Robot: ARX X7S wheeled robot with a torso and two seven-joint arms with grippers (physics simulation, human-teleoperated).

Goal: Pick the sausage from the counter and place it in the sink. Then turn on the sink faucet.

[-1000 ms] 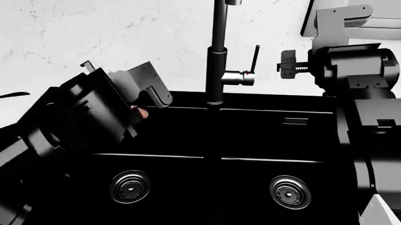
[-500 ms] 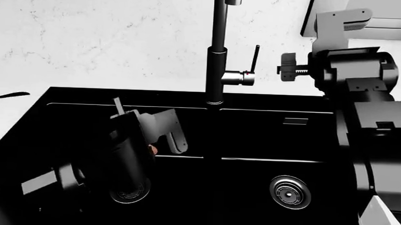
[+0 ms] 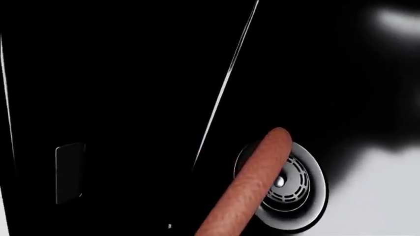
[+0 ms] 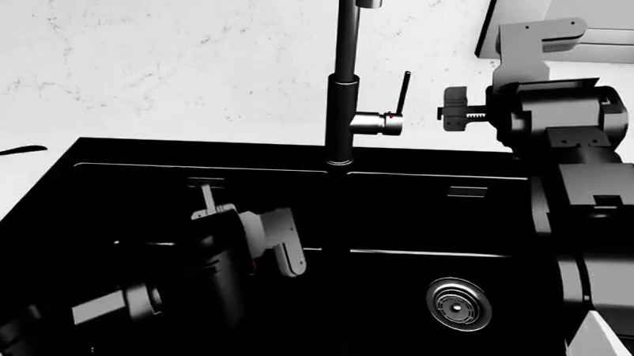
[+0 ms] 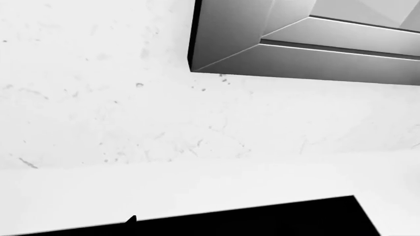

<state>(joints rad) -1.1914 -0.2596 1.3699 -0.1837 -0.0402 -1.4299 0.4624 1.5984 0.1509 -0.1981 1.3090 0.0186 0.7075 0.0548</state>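
Observation:
My left gripper [image 4: 274,248] is low inside the left basin of the black sink [image 4: 442,210], shut on the sausage. In the left wrist view the pinkish-orange sausage [image 3: 253,187] sticks out over the round metal drain [image 3: 307,189]. In the head view the sausage is almost hidden behind the fingers, and my arm covers the left drain. The faucet [image 4: 345,84] stands behind the divider, with its thin lever [image 4: 404,94] upright on its right. My right gripper [image 4: 539,31] is raised at the far right above the counter [image 4: 10,191], apart from the lever. Its jaws do not show clearly.
The right drain [image 4: 458,303] lies in the right basin. A thin dark object [image 4: 12,151] lies on the counter at the left. A grey boxed frame [image 5: 295,44] sits on the white marbled wall [image 4: 173,54] above the right gripper.
My left gripper has moved with the sausage from the sink's back left rim down and forward into the left basin, over the drain. The right arm has barely moved.

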